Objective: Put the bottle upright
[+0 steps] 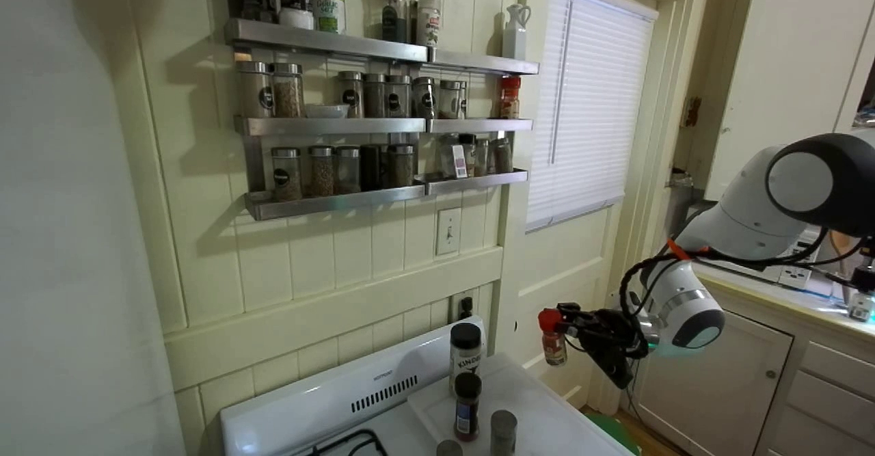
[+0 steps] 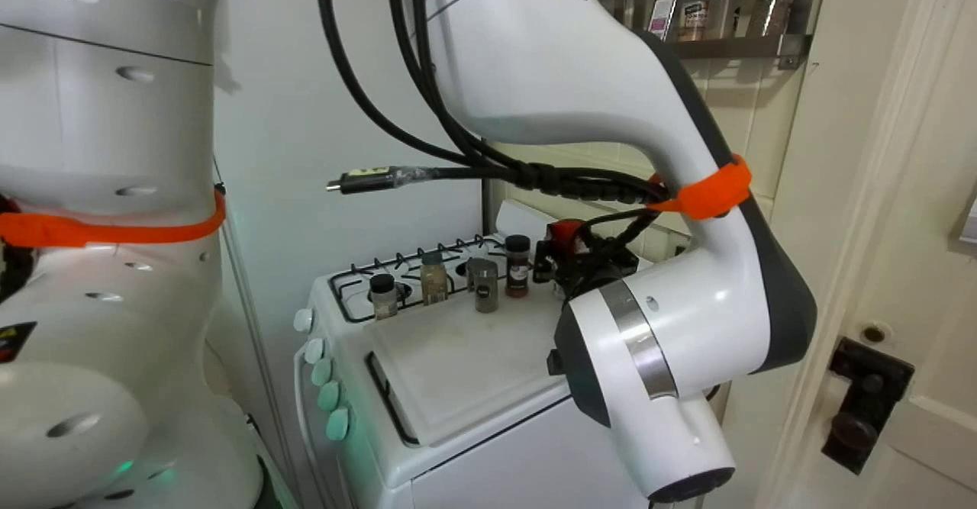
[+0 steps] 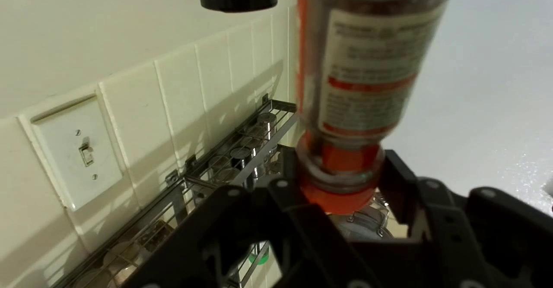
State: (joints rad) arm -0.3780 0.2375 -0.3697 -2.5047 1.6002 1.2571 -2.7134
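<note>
By the end effector (image 3: 343, 173), the red-capped bottle (image 1: 554, 348) is pinched at its cap and held in the air, cap up, with a slight lean (its cap is shown in all three views, its base cut off in the wrist view). Lower than the end effector, the white bench (image 2: 473, 356) is seen, on which a dark-capped, reddish-brown bottle (image 2: 517, 271) and a grey-lidded jar (image 2: 486, 291) are stood. Higher than the end effector, glass jars (image 1: 322, 172) are borne by metal shelves (image 1: 335, 203) on the wall (image 1: 321, 264).
</note>
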